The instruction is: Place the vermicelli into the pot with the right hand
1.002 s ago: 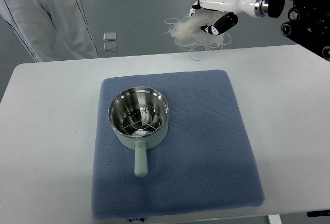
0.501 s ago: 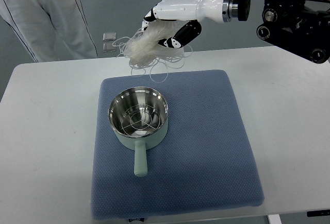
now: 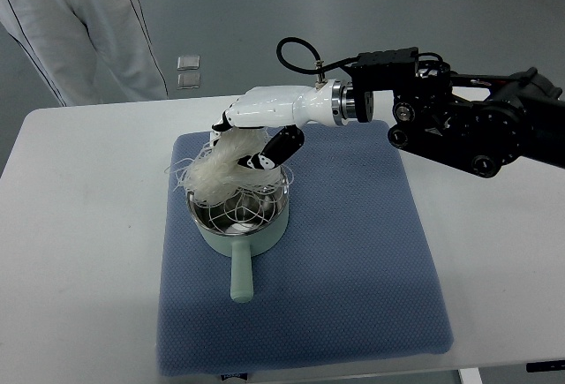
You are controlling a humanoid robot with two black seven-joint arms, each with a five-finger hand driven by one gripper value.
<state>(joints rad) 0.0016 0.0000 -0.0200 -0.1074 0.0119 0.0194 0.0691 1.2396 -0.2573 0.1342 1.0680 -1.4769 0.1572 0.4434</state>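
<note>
Having swung down from above the counter's (image 3: 88, 181) far edge a second ago, the right hand (image 3: 260, 132), clenched on the vermicelli (image 3: 221, 172), lowers it into the pot (image 3: 238, 203), release pending.

- A robot lab or test room, not a home kitchen: the plain white counter (image 3: 79, 225) stands alone on a smooth grey floor (image 3: 353, 4).
- A black robot arm (image 3: 468, 124) with exposed joints and a loose cable reaches over the counter, ending in a white robot hand (image 3: 260, 124).
- The only cooking gear is one pot (image 3: 238, 212) with a wire rack inside, staged on a blue mat (image 3: 353, 252).
- A person in pale work trousers (image 3: 79, 22) stands beyond the counter.
</note>
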